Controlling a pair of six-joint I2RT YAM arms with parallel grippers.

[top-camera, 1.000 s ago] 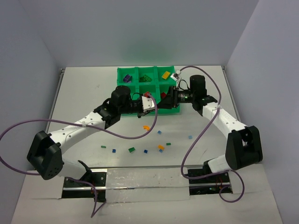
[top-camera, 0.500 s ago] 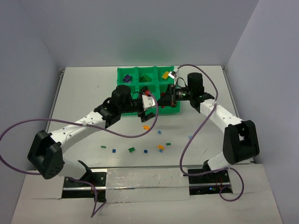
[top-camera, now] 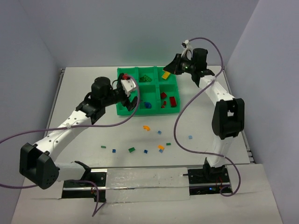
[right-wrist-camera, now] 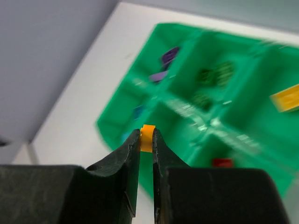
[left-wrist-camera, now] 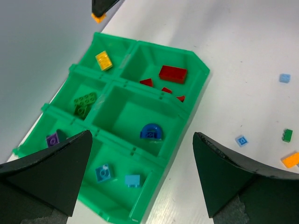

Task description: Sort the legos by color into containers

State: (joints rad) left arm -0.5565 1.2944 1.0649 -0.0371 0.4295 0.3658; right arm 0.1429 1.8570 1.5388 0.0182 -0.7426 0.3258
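Observation:
The bright green tray [top-camera: 123,108] of six containers lies at the back middle of the table. My right gripper [right-wrist-camera: 146,135] is shut on a small orange lego [right-wrist-camera: 148,130] and hangs high over the tray's back right corner [top-camera: 172,68]. In the left wrist view that orange lego [left-wrist-camera: 98,17] shows at the top edge. My left gripper [left-wrist-camera: 142,137] is wide open and empty, above the tray's left side [top-camera: 130,91]. The containers hold a yellow brick [left-wrist-camera: 103,60], red pieces [left-wrist-camera: 173,73], green bricks [left-wrist-camera: 84,102], a blue arch [left-wrist-camera: 151,131], a purple piece [left-wrist-camera: 52,139] and light blue pieces [left-wrist-camera: 103,172].
Several loose legos lie on the white table in front of the tray: an orange arch [top-camera: 146,127], an orange plate [top-camera: 161,147], a green brick [top-camera: 132,150], blue bits [top-camera: 113,150] and a light blue one [top-camera: 190,137]. Purple cables loop from both arms over the table.
The two grippers met tip to tip over the tray's front. The left one opened and drew back to the left; the right one shut on the orange lego and rose to the back right.

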